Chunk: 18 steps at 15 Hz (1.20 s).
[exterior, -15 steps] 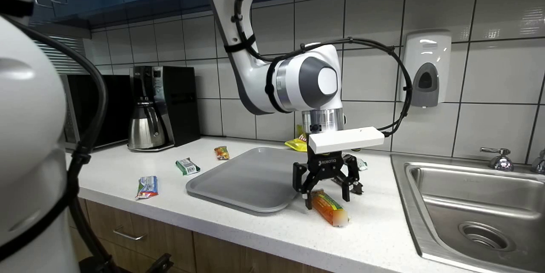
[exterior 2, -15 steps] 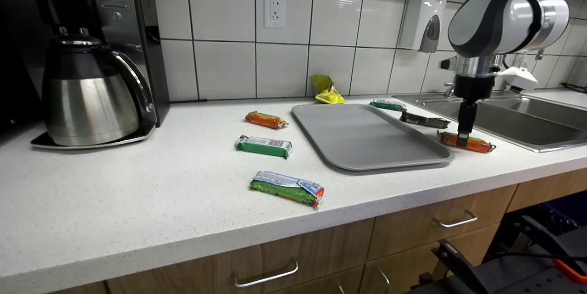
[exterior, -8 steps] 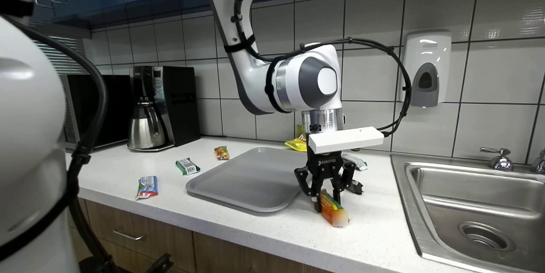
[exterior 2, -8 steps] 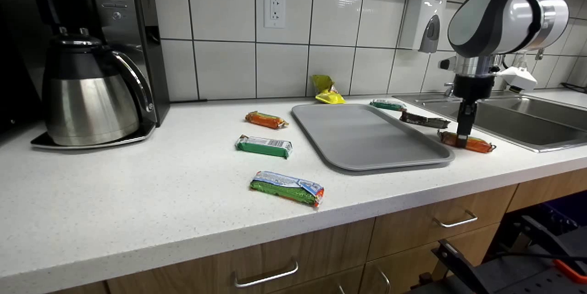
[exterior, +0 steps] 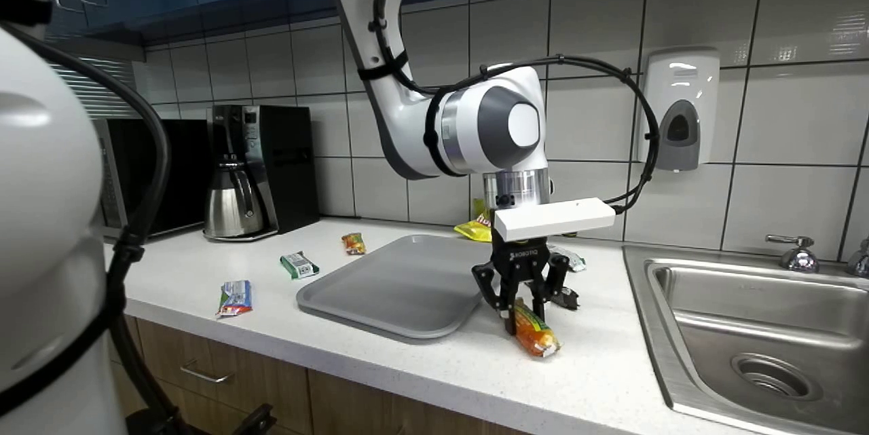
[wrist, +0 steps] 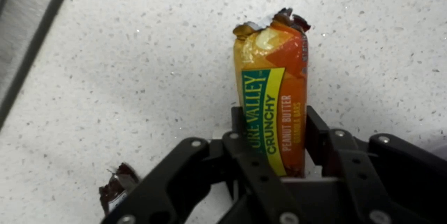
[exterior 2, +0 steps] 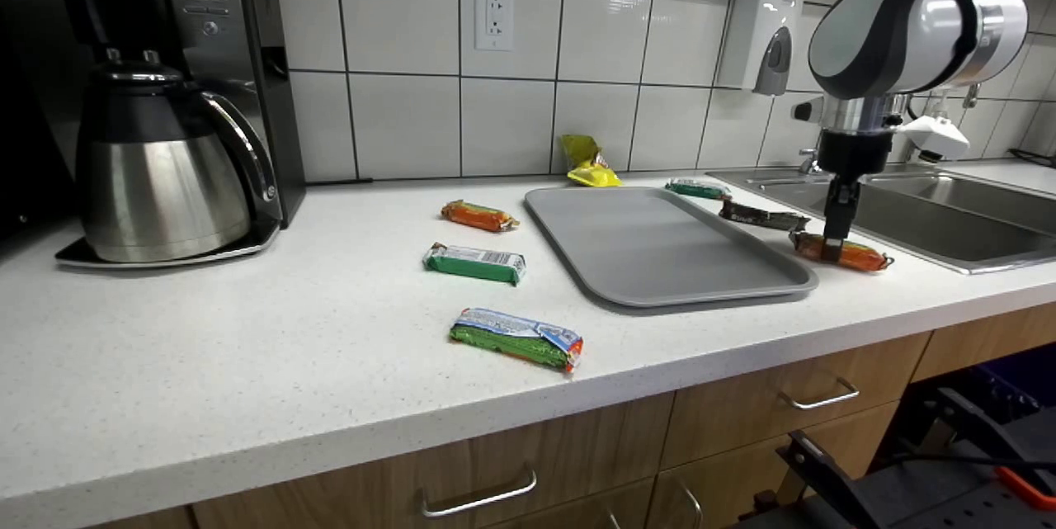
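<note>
Presently, the gripper [wrist: 276, 122] is standing partly closed and is holding the peanut butter granola bar [wrist: 274, 89]; the gray tray [exterior: 394, 286] is lying to its left.

Vs. 1 s ago: tool [exterior: 524, 319] has its jaws, then spread wide, now pinched in on both sides of orange granola bar [exterior: 535, 336]. Since 0.5 s ago, tool + bar up slightly in both ext. views.

A coffee maker [exterior: 282, 163] and a yellow bag [exterior 2: 595, 172] sit by the back edge of the table [exterior 2: 289, 331]; a soap dispenser [exterior: 681, 99] hangs on the wall [exterior 2: 404, 129] near a sink [exterior: 658, 326].
</note>
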{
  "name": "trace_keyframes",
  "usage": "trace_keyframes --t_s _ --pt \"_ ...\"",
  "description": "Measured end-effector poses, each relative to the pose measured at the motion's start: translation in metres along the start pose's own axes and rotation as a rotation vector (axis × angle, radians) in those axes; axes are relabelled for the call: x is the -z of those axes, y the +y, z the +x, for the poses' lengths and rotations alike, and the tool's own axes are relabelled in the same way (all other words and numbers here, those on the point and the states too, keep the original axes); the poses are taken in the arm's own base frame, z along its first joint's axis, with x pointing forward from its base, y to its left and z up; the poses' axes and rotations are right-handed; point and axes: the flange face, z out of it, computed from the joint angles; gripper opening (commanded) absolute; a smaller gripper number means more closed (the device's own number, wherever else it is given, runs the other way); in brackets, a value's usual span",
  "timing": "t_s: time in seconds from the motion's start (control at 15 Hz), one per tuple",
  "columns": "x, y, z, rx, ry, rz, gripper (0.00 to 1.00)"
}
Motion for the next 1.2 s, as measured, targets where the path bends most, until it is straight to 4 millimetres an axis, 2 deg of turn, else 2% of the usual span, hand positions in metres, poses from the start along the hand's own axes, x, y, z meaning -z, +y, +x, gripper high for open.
trace_keyframes --t_s 0.67,0.93,1.2 --pt "0.032 -0.004 0.01 0.021 0.022 -0.02 0.18" --pt "0.041 -0.018 0.029 0.069 0.025 -0.02 0.18" --pt "0.047 -0.042 0.056 0.138 0.026 -0.016 0.18"
